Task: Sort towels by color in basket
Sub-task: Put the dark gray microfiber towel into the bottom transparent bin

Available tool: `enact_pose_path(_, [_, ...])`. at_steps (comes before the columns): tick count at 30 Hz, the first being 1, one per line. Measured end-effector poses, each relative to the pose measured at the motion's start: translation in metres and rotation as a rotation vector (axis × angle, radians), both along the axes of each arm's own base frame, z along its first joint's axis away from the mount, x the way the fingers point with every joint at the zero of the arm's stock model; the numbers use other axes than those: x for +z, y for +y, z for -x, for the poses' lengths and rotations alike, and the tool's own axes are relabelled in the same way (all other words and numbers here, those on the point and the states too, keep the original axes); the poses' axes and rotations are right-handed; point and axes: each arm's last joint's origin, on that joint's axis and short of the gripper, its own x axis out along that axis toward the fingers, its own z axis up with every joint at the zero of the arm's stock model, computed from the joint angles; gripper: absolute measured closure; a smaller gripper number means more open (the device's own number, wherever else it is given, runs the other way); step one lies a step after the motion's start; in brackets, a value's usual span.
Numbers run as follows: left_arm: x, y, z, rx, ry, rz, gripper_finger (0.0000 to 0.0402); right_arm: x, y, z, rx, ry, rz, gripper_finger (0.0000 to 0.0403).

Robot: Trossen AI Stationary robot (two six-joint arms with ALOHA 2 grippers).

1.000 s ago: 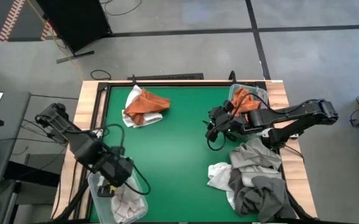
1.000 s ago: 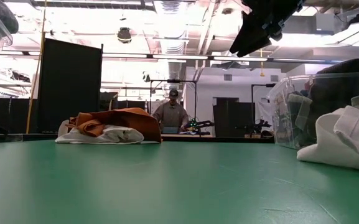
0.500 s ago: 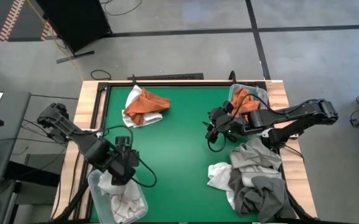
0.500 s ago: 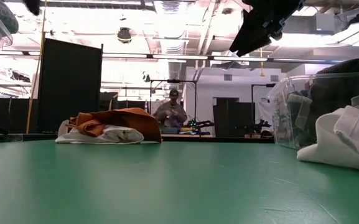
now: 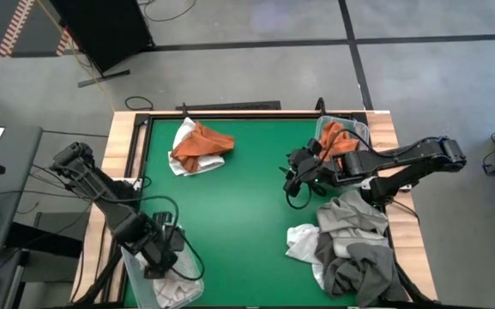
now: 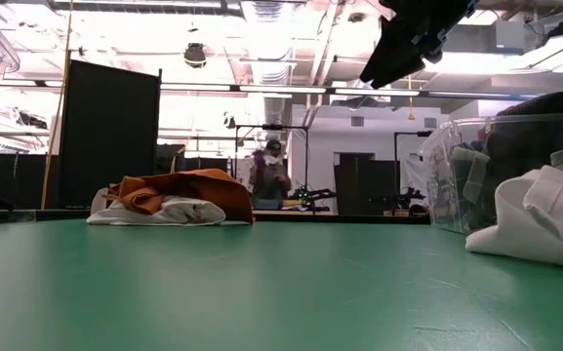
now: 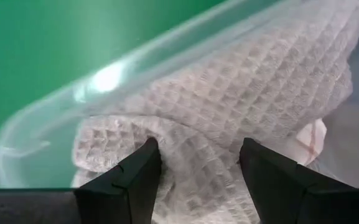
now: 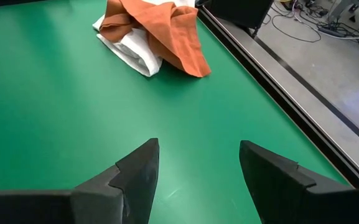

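Left gripper [image 5: 163, 257] has swung back down into the near-left bin [image 7: 36, 134], jaws spread over the white towel [image 7: 241, 106] there, gripping nothing: drop done. Right gripper [image 5: 297, 178] stays put, open, mid-table, far from that bin. Orange pile [image 5: 197, 146] waits.

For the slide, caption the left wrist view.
Left gripper open over a white waffle-weave towel in the clear bin.
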Motion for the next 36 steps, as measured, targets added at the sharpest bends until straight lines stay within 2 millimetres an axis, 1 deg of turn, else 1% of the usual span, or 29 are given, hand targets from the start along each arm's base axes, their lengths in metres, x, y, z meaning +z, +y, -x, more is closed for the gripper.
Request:
enact_pose_path(3, [-0.012,-0.005,0.003,-0.001,-0.004,0.012,0.0193,0.000,-0.001,0.000,-0.005,0.000,0.000,0.0152])
enact_pose_path(6, [-0.031,-0.009,0.004,0.001,-0.006,0.036,0.0193,0.000,-0.001,0.000,-0.005,0.000,0.000,0.0152])
enact_pose_path(9, [-0.050,-0.008,0.005,0.003,0.016,0.061,0.0193,0.000,-0.001,0.000,-0.005,-0.002,0.000,0.0152])
enact_pose_path(11, [-0.060,-0.005,0.008,0.008,0.029,0.043,0.0193,0.000,-0.001,0.000,-0.005,-0.003,0.000,0.0152])
enact_pose_path(14, [-0.067,0.000,0.010,0.023,0.050,0.013,0.0193,0.000,-0.001,0.000,-0.005,-0.003,0.001,0.0152])
enact_pose_path(18, [-0.068,0.000,0.011,0.027,0.048,0.001,0.0193,0.001,-0.001,-0.001,-0.005,-0.007,0.001,0.0152])
enact_pose_path(22, [-0.058,-0.004,0.007,0.008,0.033,0.029,0.0193,0.001,-0.001,-0.001,-0.006,-0.012,0.000,0.0152])
enact_pose_path(26, [-0.037,-0.011,0.001,-0.039,-0.016,0.074,0.0193,0.002,-0.004,-0.002,-0.015,-0.023,-0.001,0.0152])
enact_pose_path(31, [0.002,-0.013,-0.002,-0.085,-0.063,0.086,0.0193,0.004,-0.008,-0.004,-0.020,-0.042,0.011,0.0152])
enact_pose_path(36, [0.048,-0.006,0.002,-0.096,-0.150,-0.006,0.0193,0.002,-0.009,-0.009,-0.009,-0.046,0.029,0.0152])
